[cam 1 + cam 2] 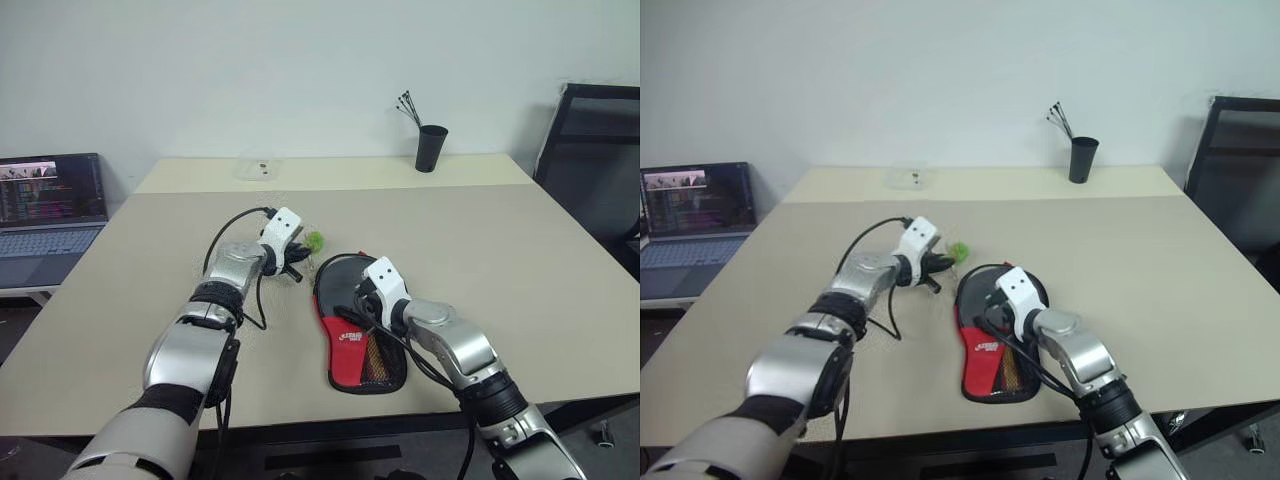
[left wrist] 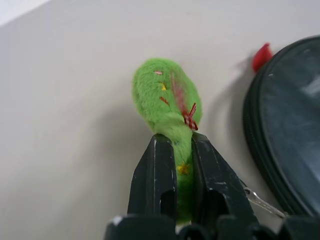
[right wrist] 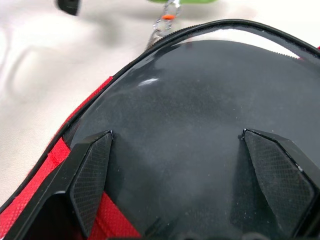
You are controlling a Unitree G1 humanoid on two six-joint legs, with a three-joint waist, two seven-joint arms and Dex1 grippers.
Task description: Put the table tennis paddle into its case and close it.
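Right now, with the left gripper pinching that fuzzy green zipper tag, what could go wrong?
The left gripper is shut on the soft green zipper tag; a hard pull could slip the fuzz out. The right gripper stands open over the case, touching or just above it, so pulling the zip may drag the case across the table.

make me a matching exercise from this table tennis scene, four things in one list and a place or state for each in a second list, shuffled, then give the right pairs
Things:
1. green zipper tag
2. case
3. black cup
4. laptop

Places or states:
A. upright at the far edge of the table, thin sticks in it
B. open on a separate surface to the robot's left
C. lying flat on the table, under the open right gripper
D. pinched between the fingers of the left gripper

Pairs: 1-D, 2-C, 3-A, 4-B
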